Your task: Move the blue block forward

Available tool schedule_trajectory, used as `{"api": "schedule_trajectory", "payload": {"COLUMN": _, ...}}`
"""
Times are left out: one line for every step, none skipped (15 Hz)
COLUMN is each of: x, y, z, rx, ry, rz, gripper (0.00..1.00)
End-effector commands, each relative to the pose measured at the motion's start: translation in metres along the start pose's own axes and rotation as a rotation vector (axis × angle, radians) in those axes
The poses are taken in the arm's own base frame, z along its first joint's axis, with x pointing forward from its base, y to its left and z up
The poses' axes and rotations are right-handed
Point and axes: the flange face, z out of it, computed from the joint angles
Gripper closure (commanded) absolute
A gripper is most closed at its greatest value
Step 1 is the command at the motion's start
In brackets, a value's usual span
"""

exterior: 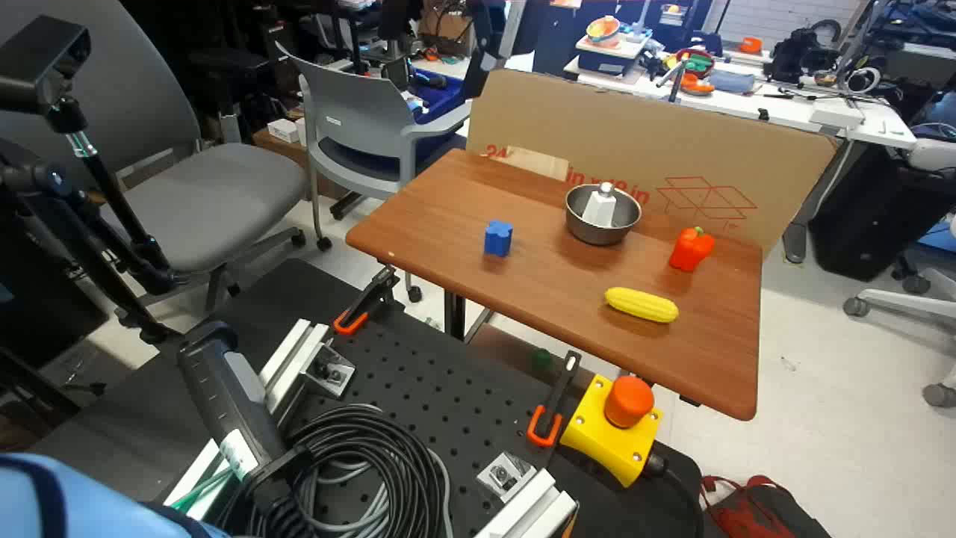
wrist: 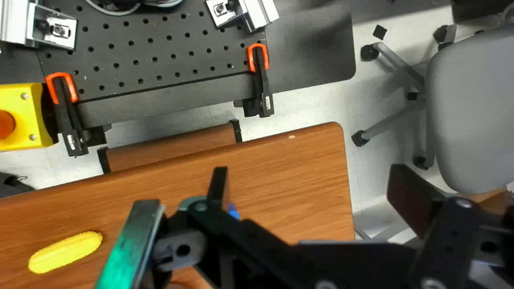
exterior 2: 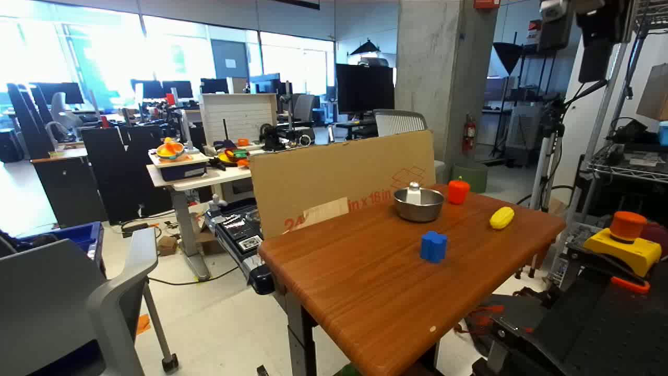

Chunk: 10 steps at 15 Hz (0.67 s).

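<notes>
The blue block [exterior: 498, 238] is small. It stands upright on the brown table [exterior: 538, 261], nearer the table's end by the grey chair. It also stands there in an exterior view [exterior 2: 433, 247]. In the wrist view only a sliver of the blue block [wrist: 233, 210] shows; the gripper's left-hand finger hides the rest. My gripper [wrist: 310, 170] is open, with its fingers wide apart and nothing between them. It hangs well above the table, and the block lies below and to the picture's left of the gap. I cannot make out the gripper in the exterior views.
A metal bowl [exterior: 602, 232] holding a white shaker [exterior: 600, 205] stands near the cardboard wall [exterior: 635, 142]. A red pepper [exterior: 691, 248] and yellow corn [exterior: 641, 305] lie toward the far end. Clamps and a yellow emergency stop box [exterior: 612, 437] sit on the black mounting table.
</notes>
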Motion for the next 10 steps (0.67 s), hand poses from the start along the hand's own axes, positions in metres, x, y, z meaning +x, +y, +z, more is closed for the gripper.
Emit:
{"api": "schedule_trajectory", "payload": {"x": 0.0, "y": 0.0, "z": 0.0, "rx": 0.0, "ry": -0.001, "rz": 0.0, "gripper": 0.0}}
{"api": "schedule_trajectory", "payload": {"x": 0.0, "y": 0.0, "z": 0.0, "rx": 0.0, "ry": -0.001, "rz": 0.0, "gripper": 0.0}}
{"api": "schedule_trajectory", "payload": {"x": 0.0, "y": 0.0, "z": 0.0, "rx": 0.0, "ry": -0.001, "rz": 0.0, "gripper": 0.0}}
{"api": "schedule_trajectory", "payload": {"x": 0.0, "y": 0.0, "z": 0.0, "rx": 0.0, "ry": -0.001, "rz": 0.0, "gripper": 0.0}}
{"api": "schedule_trajectory", "payload": {"x": 0.0, "y": 0.0, "z": 0.0, "rx": 0.0, "ry": -0.001, "rz": 0.0, "gripper": 0.0}}
{"api": "schedule_trajectory", "payload": {"x": 0.0, "y": 0.0, "z": 0.0, "rx": 0.0, "ry": -0.001, "rz": 0.0, "gripper": 0.0}}
{"api": "schedule_trajectory", "payload": {"x": 0.003, "y": -0.001, "z": 0.005, "rx": -0.02, "ry": 0.017, "rz": 0.013, "gripper": 0.0}}
{"api": "schedule_trajectory", "payload": {"x": 0.01, "y": -0.001, "z": 0.014, "rx": -0.039, "ry": 0.042, "rz": 0.02, "gripper": 0.0}}
{"api": "schedule_trajectory", "payload": {"x": 0.016, "y": -0.002, "z": 0.021, "rx": -0.053, "ry": 0.063, "rz": 0.022, "gripper": 0.0}}
{"api": "schedule_trajectory", "payload": {"x": 0.027, "y": -0.004, "z": 0.032, "rx": -0.069, "ry": 0.093, "rz": 0.011, "gripper": 0.0}}
